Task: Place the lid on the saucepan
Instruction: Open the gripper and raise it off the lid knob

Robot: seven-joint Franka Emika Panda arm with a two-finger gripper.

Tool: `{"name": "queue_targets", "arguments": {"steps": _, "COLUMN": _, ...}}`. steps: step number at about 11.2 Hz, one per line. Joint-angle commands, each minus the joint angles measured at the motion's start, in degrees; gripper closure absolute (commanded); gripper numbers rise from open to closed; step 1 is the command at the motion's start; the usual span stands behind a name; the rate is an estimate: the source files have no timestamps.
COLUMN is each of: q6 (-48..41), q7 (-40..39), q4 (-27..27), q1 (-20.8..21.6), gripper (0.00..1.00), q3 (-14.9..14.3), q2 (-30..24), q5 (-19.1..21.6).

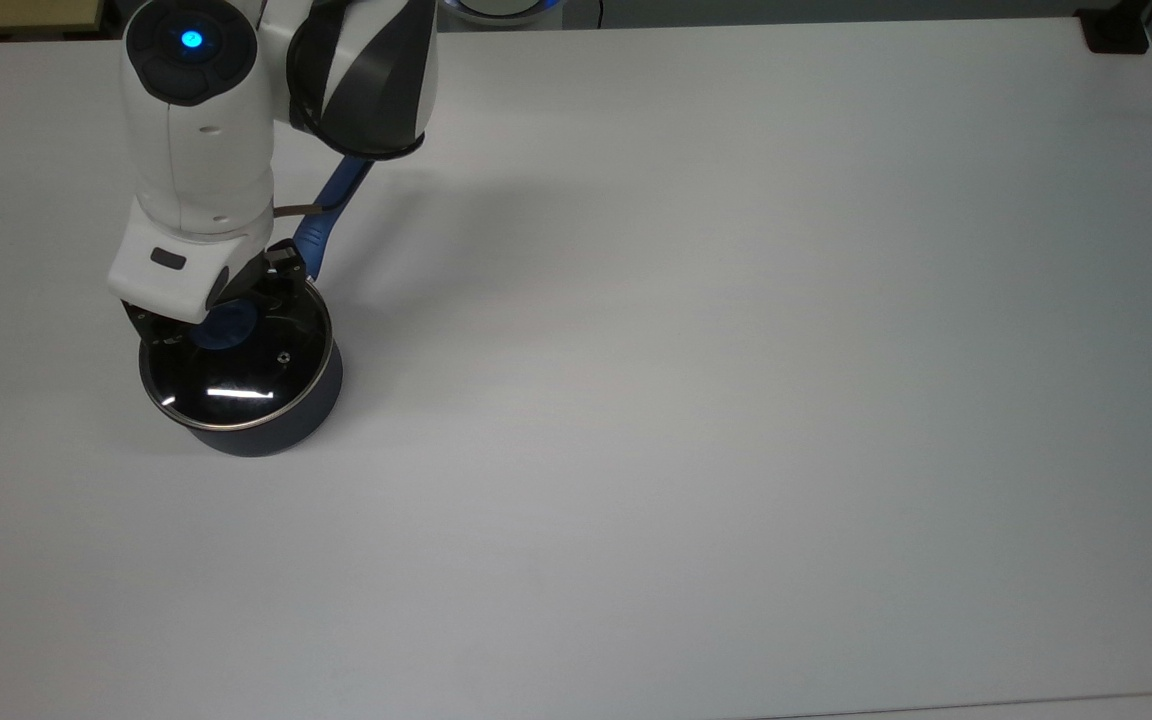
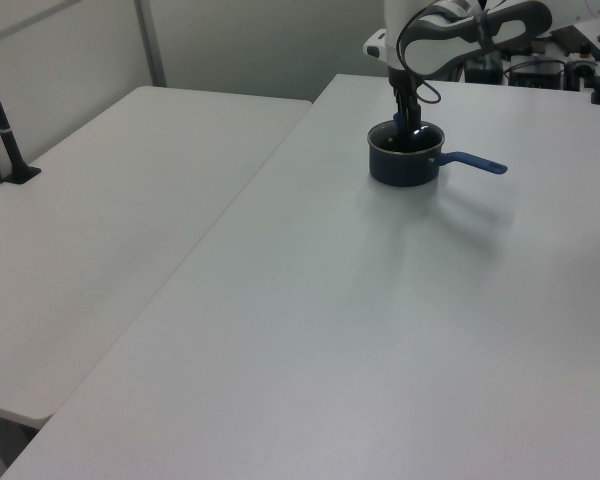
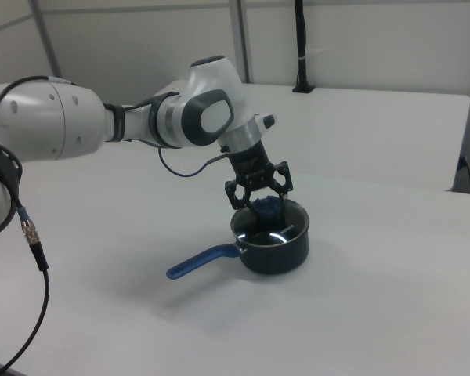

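Glossy glass lid [image 1: 236, 380], matt table [image 1: 736, 400]

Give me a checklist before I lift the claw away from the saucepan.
1. Lid seated on saucepan: ok, it looks level inside the rim.
2. Claw open: ok, fingers spread either side of the blue knob.
3. Fingers clear of the knob: cannot tell.
4. Saucepan upright on the table: ok.
5. Handle away from the claw: ok, it points to the right view's left.
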Motion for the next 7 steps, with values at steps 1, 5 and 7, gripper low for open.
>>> {"name": "queue_targets", "arguments": {"steps": 1, "q6": -1.0, "q7": 1.2, "q4": -3.7, "q1": 1.1, "gripper": 0.15, "q3": 0.5, "q2": -2.1, "q5": -0.5}}
{"name": "queue_targets", "arguments": {"steps": 5, "q6": -4.8, "q7": 8.9, "q4": -3.6, "q1": 0.6, "gripper": 0.00, "q3": 0.5, "q2": -8.3, "q5": 0.4}}
{"name": "queue_targets", "arguments": {"steps": 7, "q6": -10.3, "q7": 25.8, "q4": -3.7, "q1": 0.9, "gripper": 0.00, "q3": 3.2, "q2": -12.5, "q5": 0.5}}
